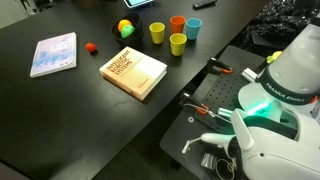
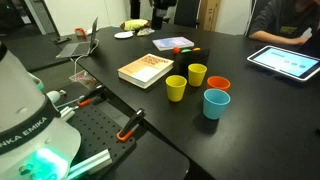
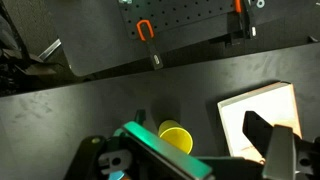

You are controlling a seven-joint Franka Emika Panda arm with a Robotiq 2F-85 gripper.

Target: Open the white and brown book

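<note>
Black office tabletop (image 1: 60, 125): thick tan book with brown lettering (image 1: 133, 73) lies closed; opening is wholly left. Apart from it, the tool (image 3: 270, 148) is spread open.

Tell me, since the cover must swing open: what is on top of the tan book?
Nothing lies on the book; its lettered cover is bare in both exterior views. Its underside, on the table, is hidden.
</note>
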